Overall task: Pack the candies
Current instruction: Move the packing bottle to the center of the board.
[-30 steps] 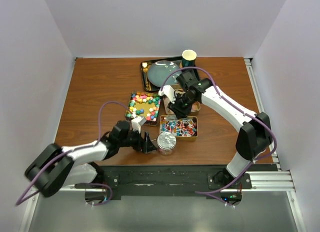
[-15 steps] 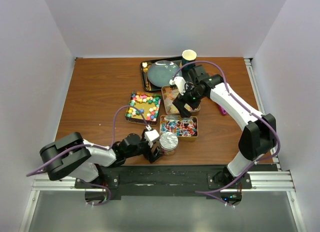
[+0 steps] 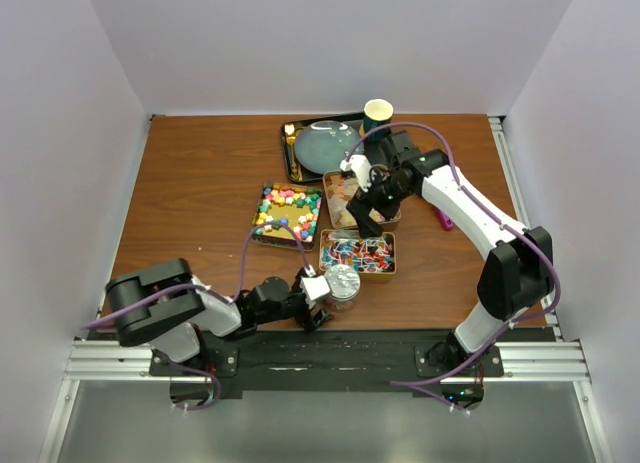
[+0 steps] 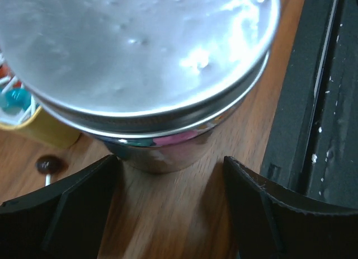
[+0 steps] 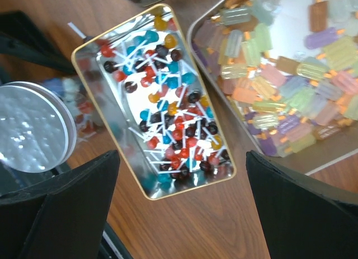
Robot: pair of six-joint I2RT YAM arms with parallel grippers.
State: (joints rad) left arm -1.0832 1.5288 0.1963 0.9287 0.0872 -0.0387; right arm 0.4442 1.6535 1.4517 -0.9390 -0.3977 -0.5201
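The candies lie in three open tins: bright stars (image 3: 287, 211), pale gummies (image 5: 291, 63) and little red-blue lollipops (image 5: 162, 102). A glass jar with a silver lid (image 3: 340, 281) stands near the front edge, and coloured candies show through its wall (image 4: 168, 140). My left gripper (image 4: 168, 197) is open, low on the table, its fingertips just short of the jar's base (image 4: 151, 158). Hanging over the wood beside the lollipop tin, my right gripper (image 5: 182, 214) is open and holds nothing; in the top view it (image 3: 365, 218) covers much of the gummy tin.
A dark tray (image 3: 295, 163) at the back carries a blue-grey plate (image 3: 325, 145), with a paper cup (image 3: 377, 113) beside it. A purple scoop (image 3: 443, 219) lies right of the tins. One loose lollipop (image 4: 47, 165) rests by the jar. The black base rail (image 4: 319, 102) runs along the front.
My left arm has swung right along the front edge until its gripper reached the jar. The right gripper's jaws have opened wide and it has shifted slightly right and back.
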